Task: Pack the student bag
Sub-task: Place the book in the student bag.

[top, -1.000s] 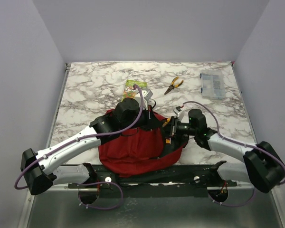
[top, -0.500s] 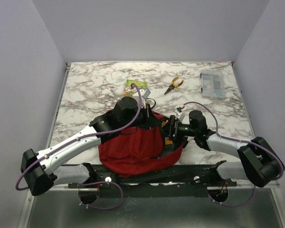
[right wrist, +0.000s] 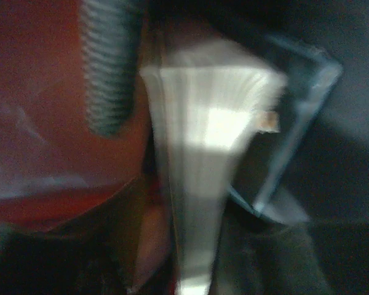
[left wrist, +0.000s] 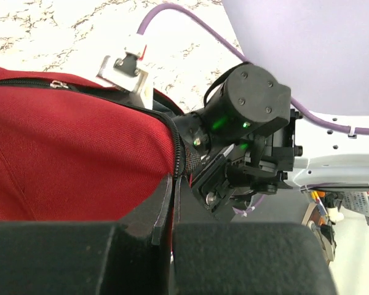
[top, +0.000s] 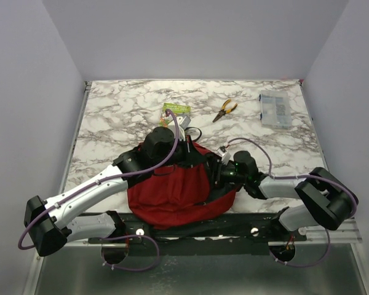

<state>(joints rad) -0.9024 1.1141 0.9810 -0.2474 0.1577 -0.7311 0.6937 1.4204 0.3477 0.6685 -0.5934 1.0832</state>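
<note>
The bag (top: pixel 172 193) is set at the near edge of the counter (top: pixel 117 117), midway between the two arm bases. It is lying flat, its long axis running left to right. The zipped mouth is turned toward the far side and the rounded bottom toward the arms.

The left arm (top: pixel 92 187) is stretched across to the far rim of the bag. In the left wrist view its jaws are pressed together, and the black zip edge (left wrist: pixel 179 153) of the mouth is pinched between them. Red cloth is spread to the left of that edge.

The right arm (top: pixel 283 184) is folded low and reaches in at the bag's right end, its jaws buried against the mouth. They are partly spread, though they are hidden from above and the right wrist view is badly blurred. In that view a white block of pages (right wrist: pixel 209 117) is made out, close up and on edge. Zip teeth (right wrist: pixel 107 67) and red cloth are seen to its left, a blue-edged, box-like thing to its right. Whether the pages are gripped cannot be told.

Beyond the bag, a green book (top: pixel 176 110) is lying just past the left wrist. Pliers (top: pixel 225 110) are placed to its right, and a clear box (top: pixel 275 110) is set near the far right corner, well apart from the bag.
</note>
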